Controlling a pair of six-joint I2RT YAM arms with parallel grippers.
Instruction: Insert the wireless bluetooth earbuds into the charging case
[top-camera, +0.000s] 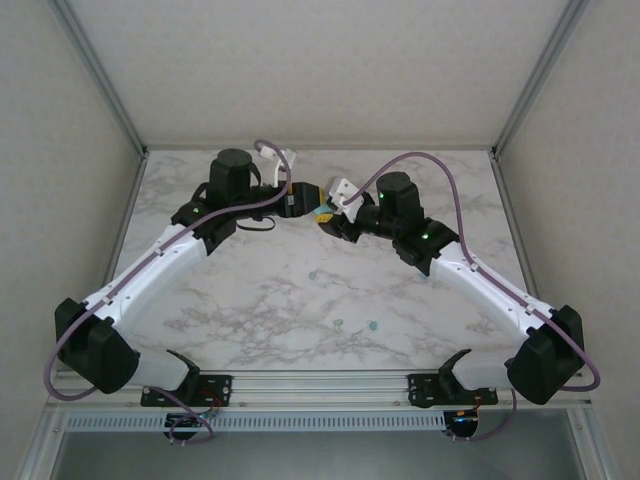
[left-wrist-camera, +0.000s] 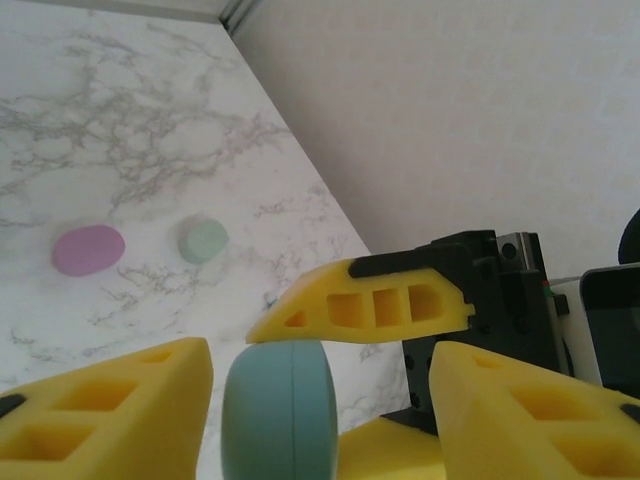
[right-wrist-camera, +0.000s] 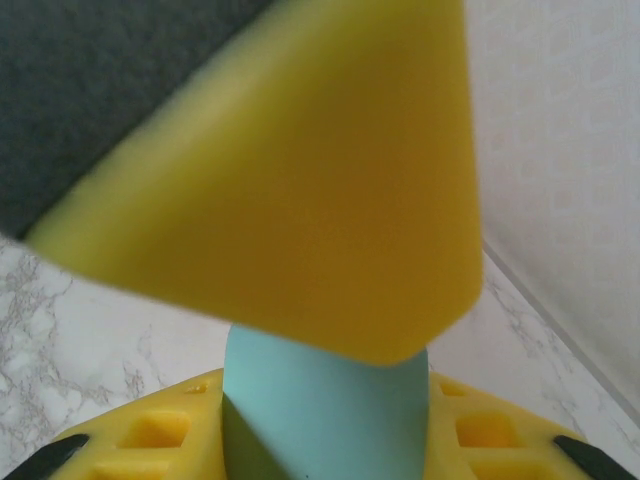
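With the right gripper clamped on the teal case and the left gripper half open around it, an off-centre squeeze could twist it free.

Cropped teal case, earbuds mere tiny specks

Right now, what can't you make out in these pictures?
- Top view: the tiny pastel plastic earbuds are too small to tell their shapes.
- Right wrist view: a blurred yellow finger hides the top of the teal oval plastic case.
- Left wrist view: the picture's bottom edge cuts off that case's lower part.
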